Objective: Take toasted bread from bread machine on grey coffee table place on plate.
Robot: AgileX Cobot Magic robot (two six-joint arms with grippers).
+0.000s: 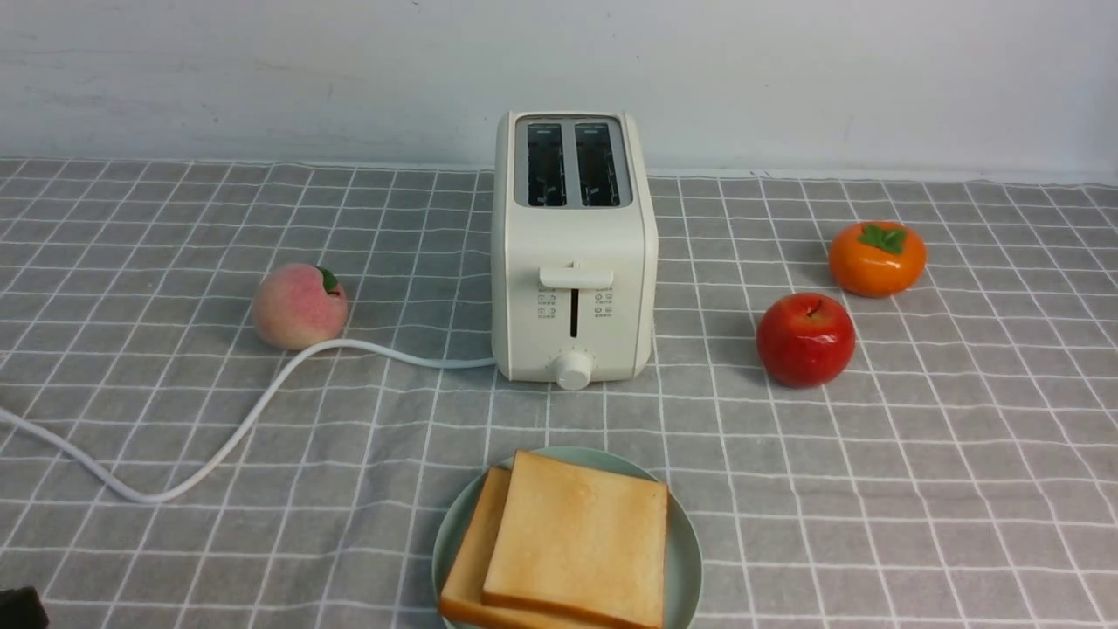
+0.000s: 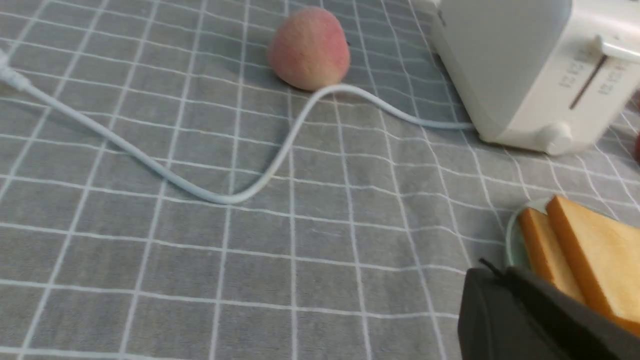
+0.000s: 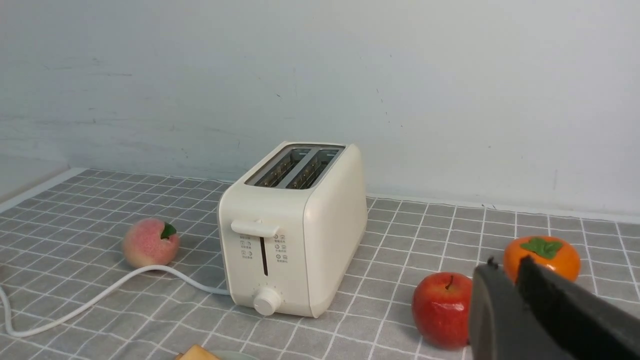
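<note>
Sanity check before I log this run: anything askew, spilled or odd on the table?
Nothing damaged or spilled. Both toast slices lie on the plate, stacked offset, overhanging its rim. The toaster stands upright, slots empty; its cord loops loosely past the peach.

From my forward camera I see the cream-white two-slot toaster (image 1: 573,253) standing upright at centre frame on the grey cloth-covered table with its white grid (image 1: 917,454), both slots showing dark and empty. Its white cord (image 1: 262,411) curls away toward the lower left edge. At bottom centre, the round pale mint-green plate (image 1: 686,559) carries two golden-brown square toast slices (image 1: 576,542), one overlapping the other. A pink peach (image 1: 300,306) sits left of the toaster; a red apple (image 1: 805,339) and an orange persimmon (image 1: 877,258) sit right.
</note>
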